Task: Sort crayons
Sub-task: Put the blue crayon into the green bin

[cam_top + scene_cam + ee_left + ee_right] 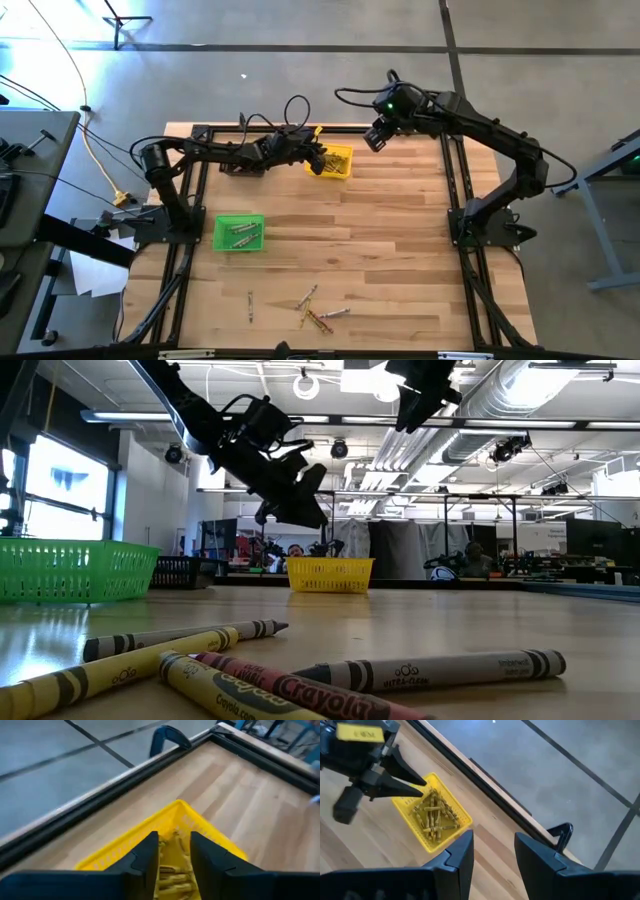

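My left gripper (175, 854) hangs open just above the yellow bin (340, 164) at the table's far side, its fingers slanting down over the bin's left rim (131, 838). Nothing sits between the fingers. Several yellow-gold crayons (434, 815) lie heaped in that bin. My right gripper (492, 852) is open and empty, high above the table's far edge, to the right of the bin. Several loose crayons (315, 312) lie flat on the table near its front edge; they fill the foreground of the low view (300, 680).
A green bin (240, 232) with a few crayons stands at the left. A black bin (238, 167) sits under my left arm. A black frame runs around the table, with a clamp (562, 832) on its far rail. Bare wood spreads across the middle and right.
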Controlling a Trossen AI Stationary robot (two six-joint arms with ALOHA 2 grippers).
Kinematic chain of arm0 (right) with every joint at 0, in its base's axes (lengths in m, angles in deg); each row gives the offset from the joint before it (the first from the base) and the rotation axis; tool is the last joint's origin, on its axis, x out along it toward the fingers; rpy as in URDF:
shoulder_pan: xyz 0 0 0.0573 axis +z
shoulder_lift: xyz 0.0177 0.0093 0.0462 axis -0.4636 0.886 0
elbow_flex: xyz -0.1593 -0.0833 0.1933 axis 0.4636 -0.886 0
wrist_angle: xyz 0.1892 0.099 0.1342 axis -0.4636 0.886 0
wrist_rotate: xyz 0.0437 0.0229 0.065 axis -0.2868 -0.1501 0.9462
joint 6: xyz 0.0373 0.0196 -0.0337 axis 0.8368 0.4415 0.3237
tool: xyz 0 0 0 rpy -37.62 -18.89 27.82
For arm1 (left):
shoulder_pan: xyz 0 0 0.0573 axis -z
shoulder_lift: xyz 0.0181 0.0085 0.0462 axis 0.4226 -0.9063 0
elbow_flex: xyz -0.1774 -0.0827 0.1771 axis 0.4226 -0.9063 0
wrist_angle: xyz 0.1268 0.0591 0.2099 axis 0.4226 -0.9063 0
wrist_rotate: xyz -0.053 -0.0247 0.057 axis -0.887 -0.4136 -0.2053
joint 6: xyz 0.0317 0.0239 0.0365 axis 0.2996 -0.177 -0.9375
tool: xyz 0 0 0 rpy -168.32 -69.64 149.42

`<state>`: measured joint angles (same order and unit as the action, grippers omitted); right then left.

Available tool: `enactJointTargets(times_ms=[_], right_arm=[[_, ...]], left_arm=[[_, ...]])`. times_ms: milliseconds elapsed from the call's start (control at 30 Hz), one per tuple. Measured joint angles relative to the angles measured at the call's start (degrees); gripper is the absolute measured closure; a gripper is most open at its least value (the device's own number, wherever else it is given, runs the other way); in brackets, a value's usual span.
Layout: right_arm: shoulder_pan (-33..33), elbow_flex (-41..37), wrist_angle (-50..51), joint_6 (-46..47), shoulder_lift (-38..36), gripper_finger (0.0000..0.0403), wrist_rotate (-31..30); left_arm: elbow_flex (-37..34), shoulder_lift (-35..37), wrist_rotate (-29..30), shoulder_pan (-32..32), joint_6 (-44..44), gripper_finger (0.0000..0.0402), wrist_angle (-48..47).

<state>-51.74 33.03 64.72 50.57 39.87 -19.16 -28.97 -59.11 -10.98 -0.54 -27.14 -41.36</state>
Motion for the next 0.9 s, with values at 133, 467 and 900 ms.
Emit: enactJointTargets(times_ms=[133, 467, 900], right_arm=[[0.7, 0.0, 4.2, 2.9, 0.0, 0.0274, 0.0], [9.7, 0.0, 13.0, 11.2, 0.0, 0.0274, -0.1], [23.2, 0.0, 10.3, 12.8, 4.2, 0.0274, -0.1]], left_arm=[[0.0, 1.7, -13.8, -0.1, 6.7, 0.0286, 1.2], [0.1, 2.6, -62.8, 11.8, 24.0, 0.0308, 4.0], [0.0, 2.6, -57.7, 44.3, 25.2, 0.0323, -41.4]])
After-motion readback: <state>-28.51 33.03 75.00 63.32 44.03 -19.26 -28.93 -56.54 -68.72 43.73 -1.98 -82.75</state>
